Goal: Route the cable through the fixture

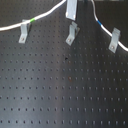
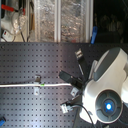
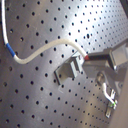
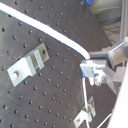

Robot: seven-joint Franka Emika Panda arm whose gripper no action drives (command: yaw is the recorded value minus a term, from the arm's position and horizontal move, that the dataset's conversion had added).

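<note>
I operate over the black perforated board [image 1: 65,90]. The large white arm [image 2: 107,90] reaches in from the second exterior view's right, tilted low toward the board. Its metal gripper [image 4: 87,64] is pinched onto the long white cable [image 1: 45,15], directly above the middle silver-grey forked fixture [image 1: 72,34]. The cable's green band [image 1: 31,20] sits just beside the left-hand bracket [image 1: 23,33] in the first exterior view; the blue band [image 1: 99,23] lies toward the right-hand bracket [image 1: 115,40]. Main risk, in my judgement: the slack cord descends beside the fork instead of into it, or the fingertips strike the bracket. Secondary risk: tension drags the cord off the neighbouring brackets
</note>
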